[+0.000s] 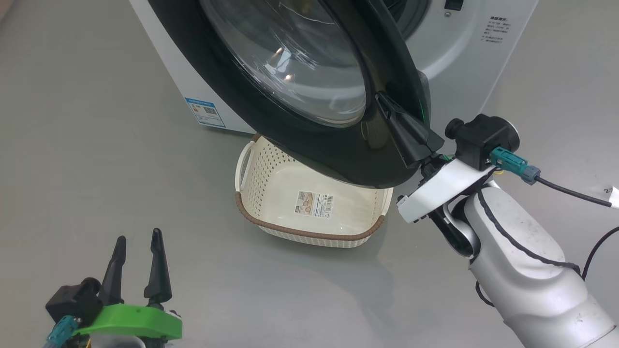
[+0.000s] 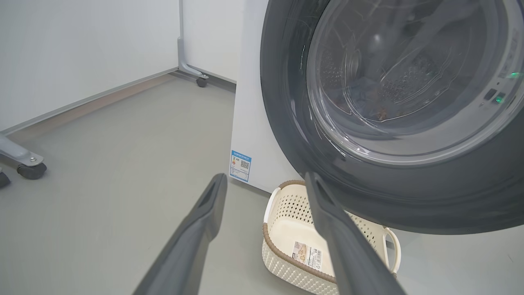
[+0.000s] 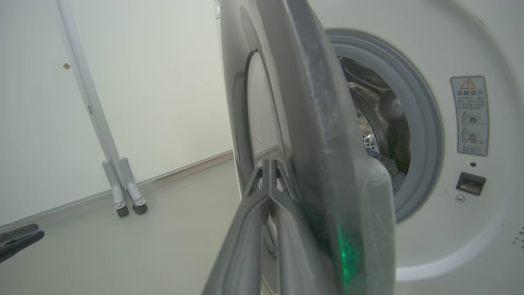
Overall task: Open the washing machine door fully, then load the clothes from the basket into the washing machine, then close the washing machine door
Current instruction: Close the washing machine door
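Looking at the washing machine door (image 1: 319, 154), it's hanging partway open, swung out from the washing machine (image 1: 464, 67) and over the basket (image 1: 300, 231), which sits empty on the floor (image 1: 96, 145) right in front. The right gripper (image 3: 269, 164) has its fingers pinched together with nothing between them, laid against the outer side of the door's black rim. The left gripper (image 1: 138, 235) hovers low, well apart from the door, fingers spread and empty. A bit of bluish fabric, looks like the clothes (image 3: 378, 159), shows inside the drum.
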Motion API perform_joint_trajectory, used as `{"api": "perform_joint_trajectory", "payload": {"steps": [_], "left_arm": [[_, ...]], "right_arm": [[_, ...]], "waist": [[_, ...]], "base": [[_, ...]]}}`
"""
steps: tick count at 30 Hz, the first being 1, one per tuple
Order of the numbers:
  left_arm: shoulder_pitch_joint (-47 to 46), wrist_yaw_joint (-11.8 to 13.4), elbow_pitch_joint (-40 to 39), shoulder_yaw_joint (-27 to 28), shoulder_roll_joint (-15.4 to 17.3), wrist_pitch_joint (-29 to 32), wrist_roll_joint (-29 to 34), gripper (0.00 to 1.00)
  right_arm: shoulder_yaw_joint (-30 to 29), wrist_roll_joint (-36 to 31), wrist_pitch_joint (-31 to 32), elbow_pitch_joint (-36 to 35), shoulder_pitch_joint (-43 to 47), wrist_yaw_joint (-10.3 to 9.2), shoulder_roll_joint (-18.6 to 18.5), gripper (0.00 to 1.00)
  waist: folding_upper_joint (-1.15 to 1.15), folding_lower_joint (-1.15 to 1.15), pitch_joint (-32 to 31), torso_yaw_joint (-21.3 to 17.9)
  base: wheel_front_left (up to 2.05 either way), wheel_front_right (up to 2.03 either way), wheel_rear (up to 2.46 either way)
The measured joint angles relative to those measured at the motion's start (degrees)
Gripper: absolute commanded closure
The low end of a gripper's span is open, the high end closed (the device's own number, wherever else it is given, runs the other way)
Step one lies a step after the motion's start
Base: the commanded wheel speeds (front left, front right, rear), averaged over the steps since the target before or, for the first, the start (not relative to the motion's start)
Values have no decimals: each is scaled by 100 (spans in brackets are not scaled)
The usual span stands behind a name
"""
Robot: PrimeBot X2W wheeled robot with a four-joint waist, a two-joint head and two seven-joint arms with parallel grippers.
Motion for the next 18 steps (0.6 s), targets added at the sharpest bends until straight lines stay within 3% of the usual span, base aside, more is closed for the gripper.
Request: {"api": "perform_joint_trajectory", "payload": {"steps": [18], "left_arm": [[-361,-22,-235,-208,-22,-1,-144,0]], "right_arm": [[-458,-138,0,56,-695,5,-207,100]], "waist": [[0,0,625,-124]], "base": [[0,0,0]]}}
